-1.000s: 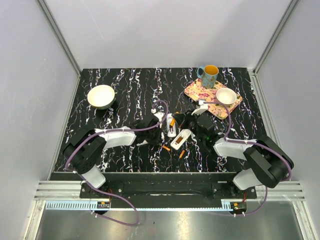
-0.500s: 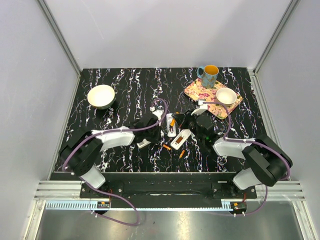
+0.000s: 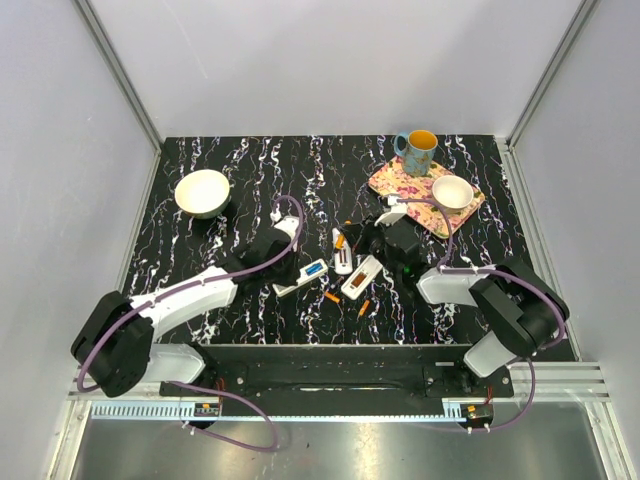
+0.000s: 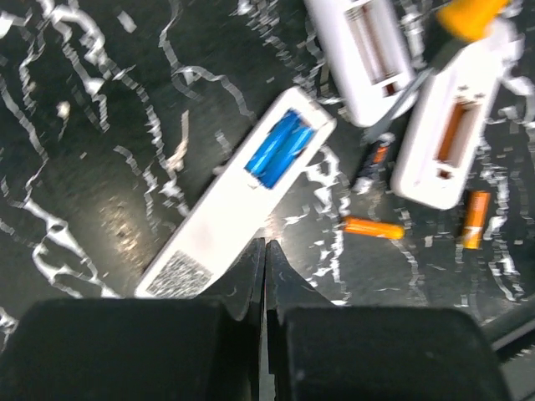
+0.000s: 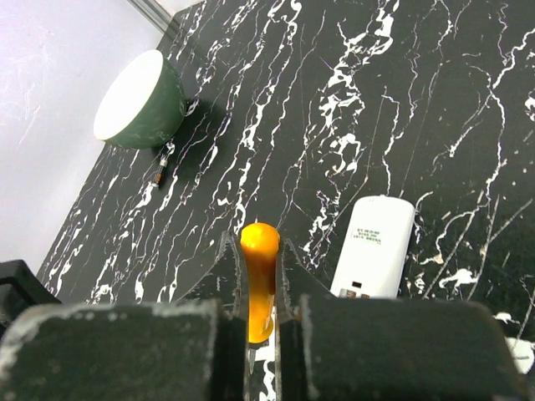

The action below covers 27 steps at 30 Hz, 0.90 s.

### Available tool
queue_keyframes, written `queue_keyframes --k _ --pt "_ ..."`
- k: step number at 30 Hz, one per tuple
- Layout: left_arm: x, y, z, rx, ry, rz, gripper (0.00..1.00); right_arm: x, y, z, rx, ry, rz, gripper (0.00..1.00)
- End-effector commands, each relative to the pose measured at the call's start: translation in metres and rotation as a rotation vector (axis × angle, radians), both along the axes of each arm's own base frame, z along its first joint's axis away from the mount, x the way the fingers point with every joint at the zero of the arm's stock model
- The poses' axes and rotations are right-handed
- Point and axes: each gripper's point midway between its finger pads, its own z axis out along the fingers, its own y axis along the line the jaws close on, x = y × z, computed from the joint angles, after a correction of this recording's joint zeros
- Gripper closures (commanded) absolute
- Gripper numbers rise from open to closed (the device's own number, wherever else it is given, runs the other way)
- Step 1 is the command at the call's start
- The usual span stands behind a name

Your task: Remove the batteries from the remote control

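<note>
The black marbled counter carries a white remote with blue batteries in its bay. The left fingers are pressed together, empty, just beside it. To its right, the right fingers grip an orange-handled screwdriver.

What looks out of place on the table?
Loose orange batteries lie scattered beside the opened remotes, and one small dark cylinder sits apart beside the bowl. One remote lies askew with blue batteries inside. The right end effector grips an orange-handled screwdriver.
</note>
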Motion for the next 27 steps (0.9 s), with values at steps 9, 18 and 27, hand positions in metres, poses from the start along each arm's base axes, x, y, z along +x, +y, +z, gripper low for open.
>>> queue_keyframes --k 9,18,27 --pt "-0.015 0.034 -0.045 0.133 0.114 0.059 1.0 0.017 0.025 0.008 0.026 -0.048 0.041 1.0" --pt "-0.022 0.034 -0.061 0.16 0.168 0.041 1.0 0.023 0.029 -0.004 0.026 -0.036 0.034 1.0" --pt "-0.018 0.035 -0.057 0.176 0.161 0.049 1.0 0.023 0.036 -0.011 0.038 -0.013 0.058 1.0"
